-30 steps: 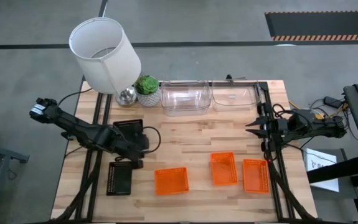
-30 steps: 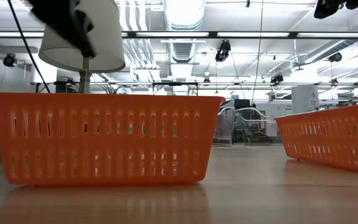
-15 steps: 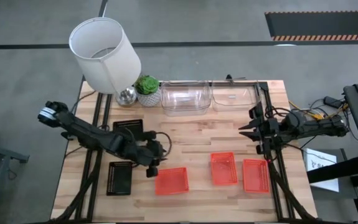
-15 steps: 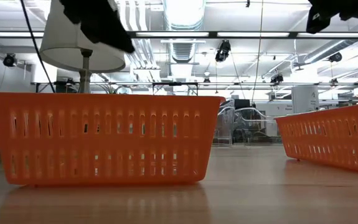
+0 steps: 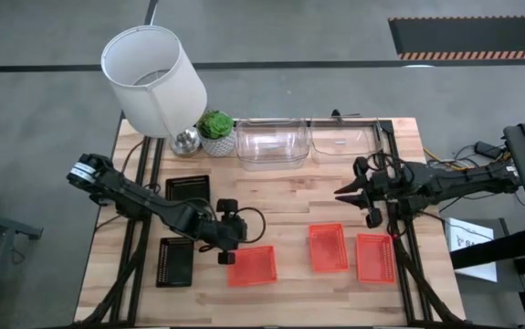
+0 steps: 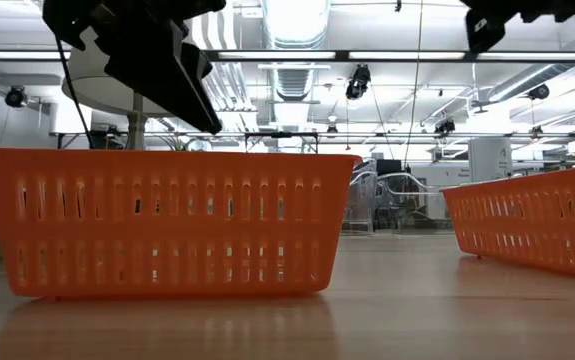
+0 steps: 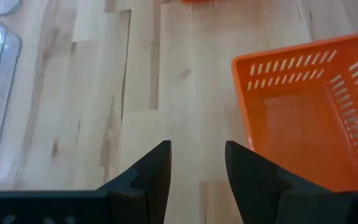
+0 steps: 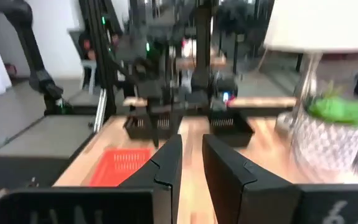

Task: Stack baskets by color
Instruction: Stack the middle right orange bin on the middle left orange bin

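1. Right, L tool [image 5: 228, 245] hovers just beside the leftmost orange basket [image 5: 251, 265], fingers [image 7: 155, 175] parted w/ nothing between them, bare wood in the gap.
2. Next, I reckon: leave that basket in place, L tool back toward the black baskets, R tool to the mid orange one.
3. Thin perforated plastic, prob flexes, so I'd grip gently and lift slow.
4. Target, I'd say: one of the other two orange baskets. Line up corners before dropping or it'll sit cocked.
5. R tool [image 5: 351, 196] waits above the table's right side, fingers [image 8: 166, 163] a narrow gap apart, holding nothing.
6. Two black baskets sit left: one [image 5: 187, 189] farther back, one [image 5: 175, 262] near the front edge. Can't see a third.
7. Clear baskets [image 5: 272, 143] along the back edge; count unclear.
8. Table [image 5: 280, 196]: pale wood planks. Lampshade [image 5: 152, 80] and potted plant [image 5: 215, 128] at back-left corner.
9. Room: grey floor, striped mat at far right; low view shows ceiling pipes and lights.
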Motion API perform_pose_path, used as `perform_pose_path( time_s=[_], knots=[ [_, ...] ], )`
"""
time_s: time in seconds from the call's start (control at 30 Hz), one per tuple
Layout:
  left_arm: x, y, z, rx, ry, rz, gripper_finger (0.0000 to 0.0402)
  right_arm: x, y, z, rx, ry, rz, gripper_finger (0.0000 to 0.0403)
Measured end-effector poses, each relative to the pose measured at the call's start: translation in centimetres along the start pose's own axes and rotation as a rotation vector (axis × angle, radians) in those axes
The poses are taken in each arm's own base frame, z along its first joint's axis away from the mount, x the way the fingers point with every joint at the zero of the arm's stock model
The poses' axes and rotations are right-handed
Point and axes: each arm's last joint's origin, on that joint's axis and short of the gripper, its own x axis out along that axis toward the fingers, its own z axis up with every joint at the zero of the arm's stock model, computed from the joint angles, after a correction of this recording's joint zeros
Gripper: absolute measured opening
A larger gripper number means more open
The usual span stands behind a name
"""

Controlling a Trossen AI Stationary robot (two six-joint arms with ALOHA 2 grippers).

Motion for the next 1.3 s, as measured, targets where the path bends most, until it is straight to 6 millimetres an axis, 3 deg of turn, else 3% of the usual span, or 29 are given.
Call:
perform_pose_path(
  time_s=[0.27, 0.4, 0.6, 0.97, 1.1, 1.3],
  knots=[
    [-1.6, 0.9, 0.4, 0.130, -0.059, 0.125, 0.0134, 2.7, 1.1, 1.7, 0.098, 0.271, 0.028, 0.0056],
    [-2.6, 1.5, 0.6, 0.201, -0.090, 0.212, 0.0134, 4.2, 2.5, 2.8, 0.129, 0.383, 0.054, 0.0056],
    [-3.8, 2.1, 0.9, 0.203, -0.129, 0.303, 0.0134, 6.2, 4.7, 2.7, 0.184, 0.631, 0.013, 0.0056],
    [-5.2, 2.5, 1.1, 0.180, -0.168, 0.300, 0.0135, 8.5, 7.3, 3.5, 0.692, 1.023, -0.414, 0.0057],
    [-6.0, 2.9, 0.9, 0.182, -0.167, 0.301, 0.0135, 10.6, 8.2, 3.3, 0.732, 1.102, -0.447, 0.0083],
    [-8.0, 3.7, 0.3, 0.189, -0.153, 0.304, 0.0135, 13.3, 8.8, 2.6, 0.761, 1.145, -0.529, 0.0158]
  ],
)
